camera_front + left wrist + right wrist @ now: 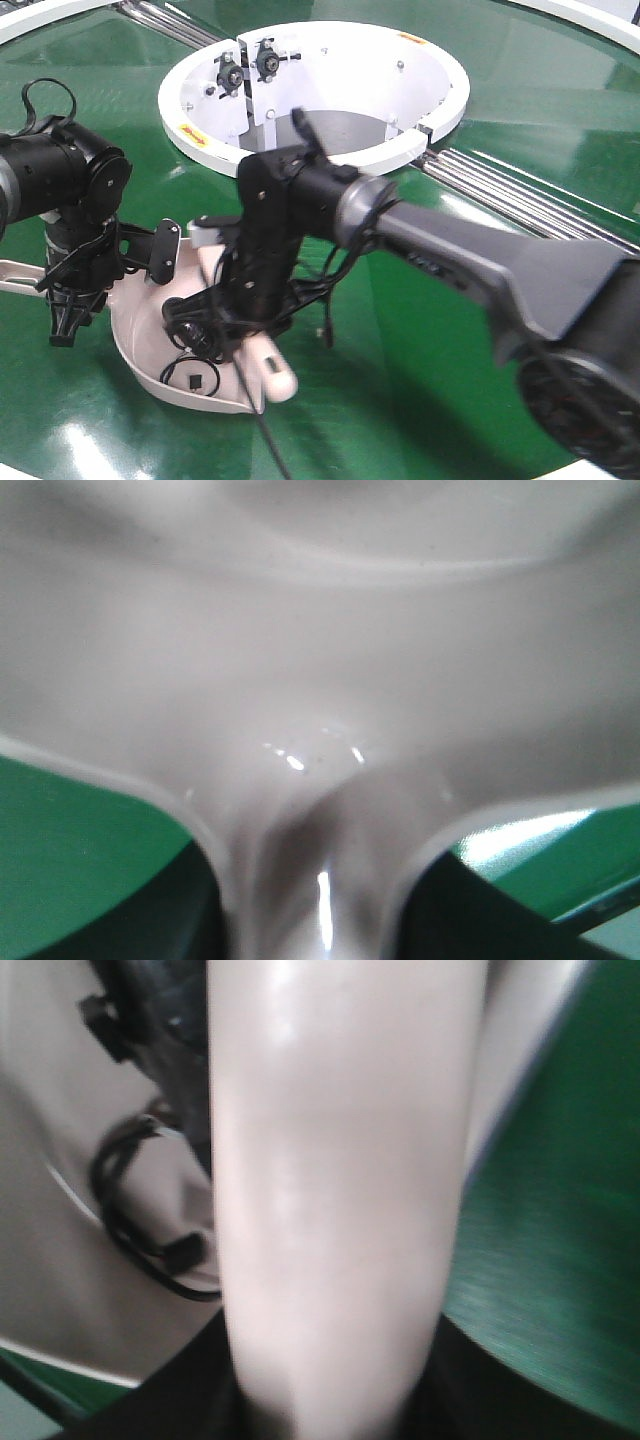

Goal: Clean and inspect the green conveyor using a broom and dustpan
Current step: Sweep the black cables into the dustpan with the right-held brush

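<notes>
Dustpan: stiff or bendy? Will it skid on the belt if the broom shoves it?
Dustpan looks like moulded rigid plastic, so probably stiff and light. Glossy pan on glossy green conveyor would likely skid under the broom unless its handle is held.

— What sort of place is this?
— An industrial workshop or test lab, I'd say. See that big glossy green conveyor [520, 110], with its white ring hub [200, 140] and silver roller strips [520, 193].
</notes>
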